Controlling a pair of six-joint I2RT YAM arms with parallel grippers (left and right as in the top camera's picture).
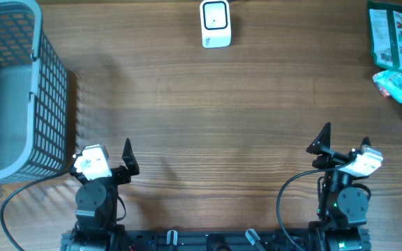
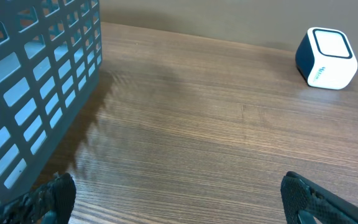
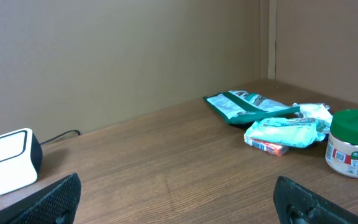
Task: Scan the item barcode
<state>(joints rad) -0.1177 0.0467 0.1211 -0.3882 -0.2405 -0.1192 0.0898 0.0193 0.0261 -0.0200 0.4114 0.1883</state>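
A: So, where are the arms?

B: Both sit at the near edge of the brown wooden tabletop. The left pincer stands wide, its jaws empty. The right pincer is equally wide and grips nothing.

A: And the goods to be scanned?

B: Bunched at the far right corner, well apart from both arms. A flat green foil packet lies farthest back. A pale turquoise wrapped pack lies just in front of it, touching or nearly so. A white-labelled jar with a green lid stands upright beside that pack, nearest the right arm.

A: Any barcode showing?

B: I cannot tell from these views. The jar's label seems to read Knorr, but the print is small.

A: The scanner?

B: A small white cube scanner with a dark blue body sits at the middle of the far edge, its cable running off behind. It is well apart from the goods.

A: Anything else?

B: A grey plastic lattice basket stands along the left edge, just beyond the left arm.
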